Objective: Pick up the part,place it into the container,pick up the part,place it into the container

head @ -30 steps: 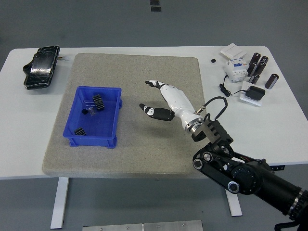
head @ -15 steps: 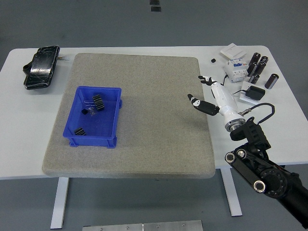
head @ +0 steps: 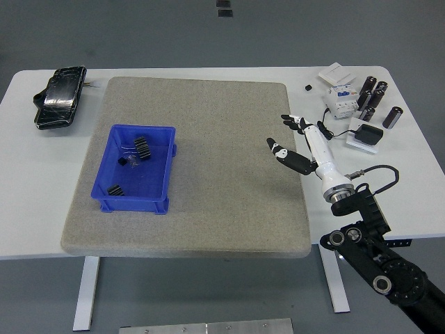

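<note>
Right hand [head: 306,142] shifted slightly, over mat [head: 195,167] right edge, fingers [head: 286,120] spread

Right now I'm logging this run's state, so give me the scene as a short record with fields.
right hand: open, holding nothing, over the grey mat's right edge
left hand: not in view
blue bin: on the mat's left side
parts: black gear and black gear lie inside the bin
table right end: dark cylinders, white boxes
table left end: black pouch
</note>
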You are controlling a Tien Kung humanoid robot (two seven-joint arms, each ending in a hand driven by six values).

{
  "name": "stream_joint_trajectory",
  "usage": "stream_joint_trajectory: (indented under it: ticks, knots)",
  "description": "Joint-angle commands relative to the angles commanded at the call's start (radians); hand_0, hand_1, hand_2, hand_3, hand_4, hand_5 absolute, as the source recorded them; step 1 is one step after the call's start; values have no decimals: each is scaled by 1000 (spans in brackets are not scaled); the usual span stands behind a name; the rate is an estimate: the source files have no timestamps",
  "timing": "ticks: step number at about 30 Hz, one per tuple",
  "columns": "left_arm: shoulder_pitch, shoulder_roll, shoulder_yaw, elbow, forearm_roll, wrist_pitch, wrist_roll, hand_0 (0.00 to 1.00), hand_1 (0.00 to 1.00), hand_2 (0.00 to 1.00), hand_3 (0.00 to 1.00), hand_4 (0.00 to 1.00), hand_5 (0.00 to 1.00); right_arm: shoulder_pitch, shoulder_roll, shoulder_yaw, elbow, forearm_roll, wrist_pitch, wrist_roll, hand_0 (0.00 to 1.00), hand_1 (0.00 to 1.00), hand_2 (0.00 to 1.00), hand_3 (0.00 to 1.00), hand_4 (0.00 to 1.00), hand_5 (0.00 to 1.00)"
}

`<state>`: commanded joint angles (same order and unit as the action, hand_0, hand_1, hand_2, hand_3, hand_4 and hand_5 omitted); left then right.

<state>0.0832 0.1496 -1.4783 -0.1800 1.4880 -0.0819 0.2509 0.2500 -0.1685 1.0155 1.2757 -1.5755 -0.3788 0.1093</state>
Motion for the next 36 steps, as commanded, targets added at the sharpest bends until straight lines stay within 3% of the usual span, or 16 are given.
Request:
stream_joint_trajectory:
  ticks: [10, 11, 19, 36]
  knots:
    - [1, -3, 0, 0, -2, 0, -1, 674, 646, 617, 605, 685, 607, -26, 16, 1, 11, 259, 76, 187, 836, 784, 775, 744, 771, 443]
    - [1, -3, 0, 0, -3, 1, -1, 674, 646, 617, 604, 686, 604, -28, 17, 2, 13, 285, 81, 196, 836, 772, 768, 739, 811, 524]
    - [3, -6, 3, 0, -8, 1, -1, 674, 646, 617, 604, 687, 604, -39, 20, 17, 26, 383, 92, 222, 835, 772, 768, 742, 816, 540]
    - [3, -5, 1, 0, -6, 1, -5, 674, 646, 617, 605, 688, 610, -60, 18, 46, 68, 402, 91, 231, 833, 770, 765, 739, 825, 536]
